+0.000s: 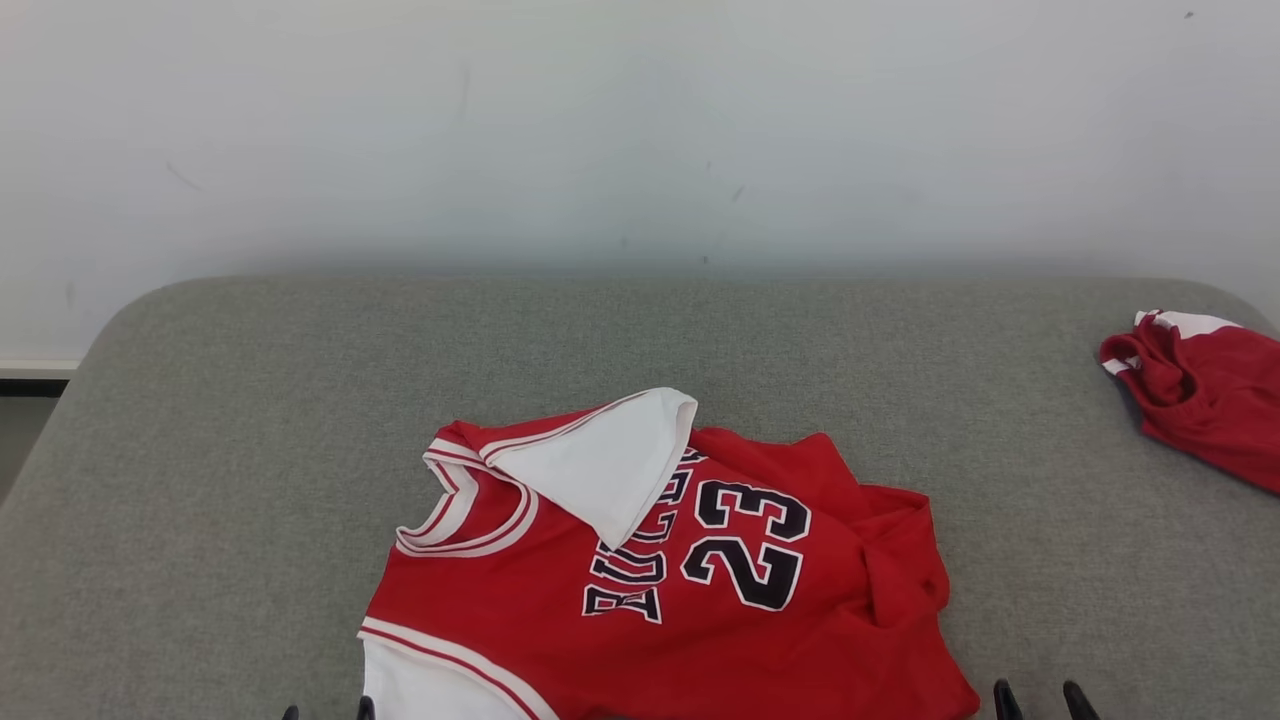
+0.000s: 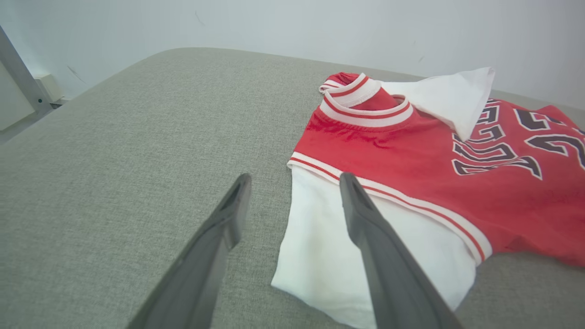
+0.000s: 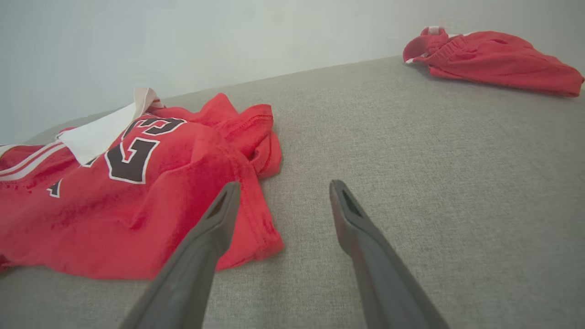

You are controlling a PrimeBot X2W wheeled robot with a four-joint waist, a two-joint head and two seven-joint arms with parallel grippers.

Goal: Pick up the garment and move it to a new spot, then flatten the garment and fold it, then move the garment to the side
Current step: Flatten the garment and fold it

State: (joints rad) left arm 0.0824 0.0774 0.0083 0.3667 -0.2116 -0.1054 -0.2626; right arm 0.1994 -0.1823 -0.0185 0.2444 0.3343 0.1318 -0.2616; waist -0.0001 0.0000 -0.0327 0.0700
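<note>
- Grey woven padded surface [image 1: 200,450] runs under everything, and its near edge drops below the head view, where the two pincers peek in at 7 and 5 o'clock.
- The left gripper [image 2: 295,179] has its fingers wide apart with nothing clamped. In its wrist view they straddle the outer edge of the near white sleeve [image 2: 320,256].
- The right gripper [image 3: 283,185] is also spread and empty. It is poised at the hem corner [image 3: 260,242], one finger over red cloth and the other over bare padding.
- The red jersey [image 1: 560,600] lies at 6 o'clock on the surface, number side up, with its collar [image 1: 470,505] toward 10 o'clock and its hem toward 4.
- It looks light, thin and limp, so it should sag and drag rather than hold any shape. It does not look fragile, and the knit should not slip between the fingers.
- The best holds, I judge, are the near sleeve seam on the left and the hem corner on the right, each pinched at a single flat edge.
- The far white sleeve [image 1: 600,460] is flipped onto the chest at 12 o'clock, and a bunched fold [image 1: 900,560] sits at 3 o'clock. Both likely need pulling out before folding.
- Open room is widest from 9 to 12 o'clock. A second red garment [image 1: 1210,400] sits at 2 o'clock near the right edge, well apart from the jersey, and the pale wall [image 1: 640,120] stands behind the far edge.
</note>
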